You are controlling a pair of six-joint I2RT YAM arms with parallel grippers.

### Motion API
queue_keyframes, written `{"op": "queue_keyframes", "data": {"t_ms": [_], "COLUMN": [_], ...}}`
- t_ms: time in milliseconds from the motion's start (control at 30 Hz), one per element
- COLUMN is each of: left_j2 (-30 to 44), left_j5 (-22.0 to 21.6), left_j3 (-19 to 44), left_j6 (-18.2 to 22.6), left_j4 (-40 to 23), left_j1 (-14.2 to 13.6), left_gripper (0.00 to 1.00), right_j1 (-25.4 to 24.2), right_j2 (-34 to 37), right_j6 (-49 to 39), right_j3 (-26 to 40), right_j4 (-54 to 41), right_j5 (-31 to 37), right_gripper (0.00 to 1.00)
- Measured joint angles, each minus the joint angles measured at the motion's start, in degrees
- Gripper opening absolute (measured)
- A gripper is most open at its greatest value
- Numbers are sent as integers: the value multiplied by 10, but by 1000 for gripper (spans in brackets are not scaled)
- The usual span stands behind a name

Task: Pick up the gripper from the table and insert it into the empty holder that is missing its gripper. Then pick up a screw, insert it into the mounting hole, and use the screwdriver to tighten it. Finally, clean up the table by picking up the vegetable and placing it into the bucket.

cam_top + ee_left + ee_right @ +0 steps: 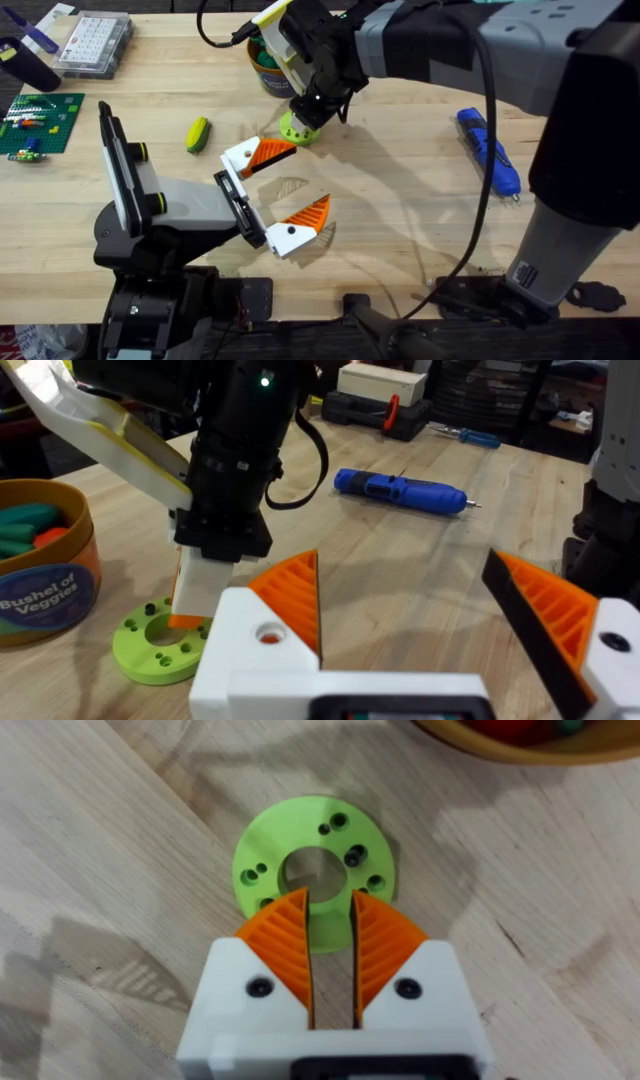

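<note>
right end effector (331, 945) nearly clenched, nothing between pads, poised over lime ring (315, 865) beside bucket (40, 560) | left end effector (272, 190) released, well above table (400, 190) | vegetable (197, 133) lies apart near left arm; screwdriver (488, 150) far right | risk: grabbing ring instead of vegetable, or bumping bucket.

A pale wooden table (400, 210) is seen. On it are laid a blue pen-shaped screwdriver (488, 150), a yellow-and-green toy vegetable (197, 134), a lime-green ring-shaped disc (315, 867), and a tan round bucket (40, 565).
</note>
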Motion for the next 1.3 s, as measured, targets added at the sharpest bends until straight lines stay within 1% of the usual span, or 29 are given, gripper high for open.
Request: {"op": "queue_keyframes", "data": {"t_ms": [500, 633, 800, 1067, 1100, 1133, 1200, 1300], "left_j2": [0, 0, 0, 0, 0, 0, 0, 0], "left_j5": [0, 1, 0, 1, 1, 1, 1, 1], "left_j3": [0, 0, 0, 0, 0, 0, 0, 0], "left_j6": [0, 0, 0, 0, 0, 0, 0, 0], "left_j4": [1, 1, 1, 1, 1, 1, 1, 1], "left_j1": [0, 0, 0, 0, 0, 0, 0, 0], "left_gripper": [987, 987, 987, 987, 987, 987, 987, 987], "right_j1": [-1, -1, -1, -1, -1, -1, -1, -1], "right_j2": [0, -4, -16, -85, -110, -119, -138, -176], "right_j6": [0, 0, 1, 2, 2, 2, 2, 4], "right_j3": [0, 1, -1, -1, -3, -6, -16, -50], "right_j4": [-11, -31, -62, -118, -136, -138, -140, -142], "right_j5": [0, -2, -20, -36, -39, -40, -40, -42], "right_gripper": [182, 182, 182, 182, 182, 182, 182, 182]}}
